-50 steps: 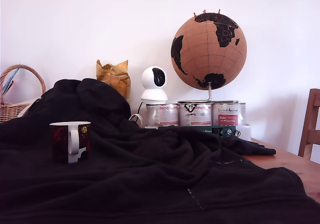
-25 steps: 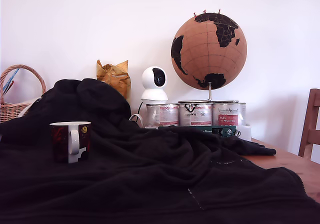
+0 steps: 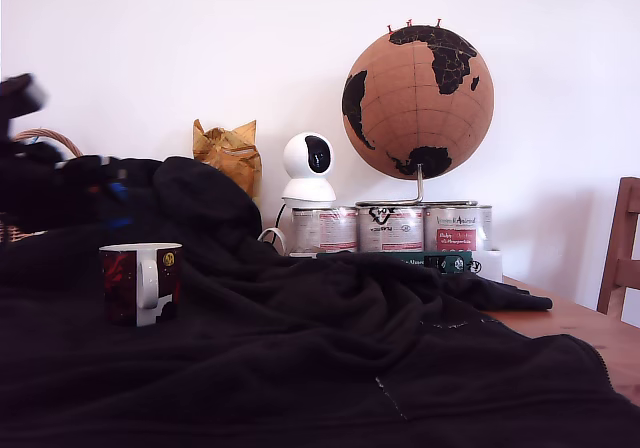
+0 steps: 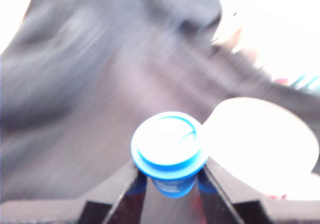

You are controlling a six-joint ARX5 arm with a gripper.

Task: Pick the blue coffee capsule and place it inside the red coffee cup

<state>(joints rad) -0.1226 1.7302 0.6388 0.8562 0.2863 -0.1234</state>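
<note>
The red coffee cup [image 3: 140, 283] stands upright on the black blanket toward the exterior view's left, white handle facing the camera. My arm shows as a dark motion-blurred shape at that view's left edge, above and behind the cup, and my gripper [image 3: 108, 186] there carries a small blue spot. In the wrist view my gripper [image 4: 170, 178] is shut on the blue coffee capsule [image 4: 169, 145], lid facing the camera, fingers [image 4: 125, 189] on both sides. The cup's white, overexposed opening [image 4: 262, 144] lies right beside the capsule.
A black blanket [image 3: 330, 358] covers most of the table. At the back stand a cork globe [image 3: 417, 90], three silver tin cans [image 3: 390, 228], a white camera [image 3: 308, 168] and a yellow paper bag [image 3: 228, 153]. A wooden chair [image 3: 622, 253] is at the exterior view's right.
My arm has swept in from the exterior view's left, blurred, and now hides most of the wicker basket. The cup has not moved.
</note>
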